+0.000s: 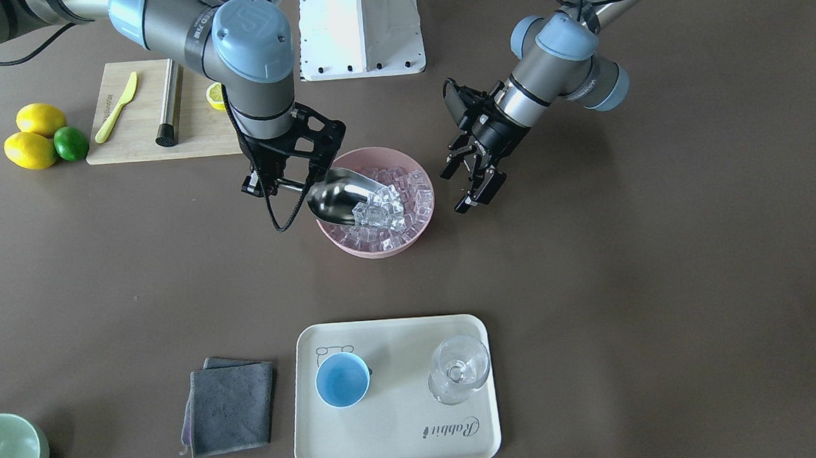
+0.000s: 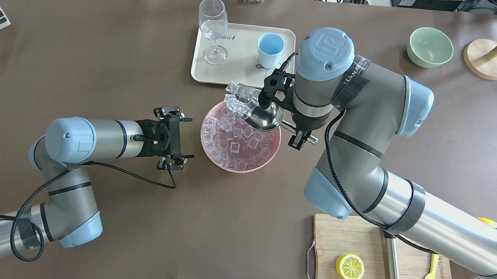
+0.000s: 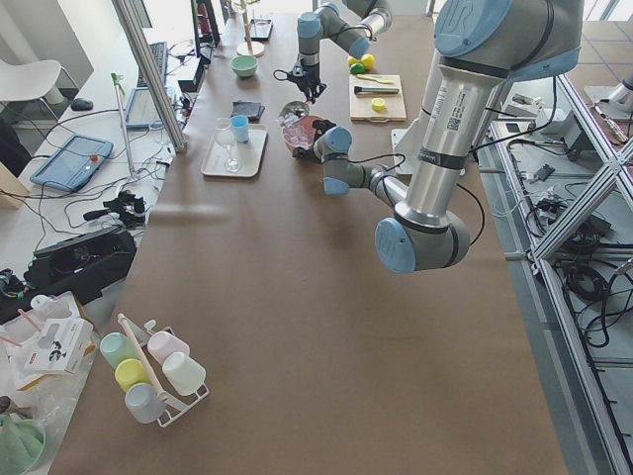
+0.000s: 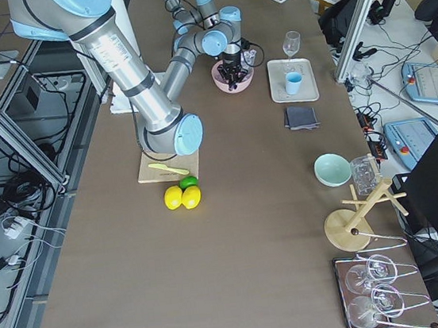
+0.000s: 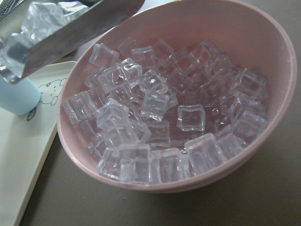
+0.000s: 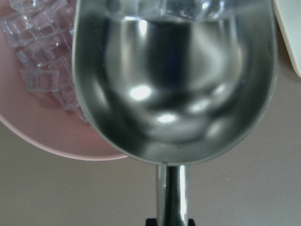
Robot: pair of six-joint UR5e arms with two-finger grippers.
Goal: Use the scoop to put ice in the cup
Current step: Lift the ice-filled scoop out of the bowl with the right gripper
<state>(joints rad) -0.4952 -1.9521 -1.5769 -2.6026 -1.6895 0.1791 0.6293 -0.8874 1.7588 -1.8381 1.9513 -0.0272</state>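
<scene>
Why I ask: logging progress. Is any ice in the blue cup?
No, the cup on the tray looks empty, its blue inside bare.

Bright, even light, soft shadows — glare spots inside scoop [image 6: 141, 92]; side views bent at edges.

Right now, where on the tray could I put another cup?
Bare tray lies between the cup and the wine glass, and along the lettered edge. The pink bowl side is crowded: the scoop, loaded with ice, hangs there.
</scene>
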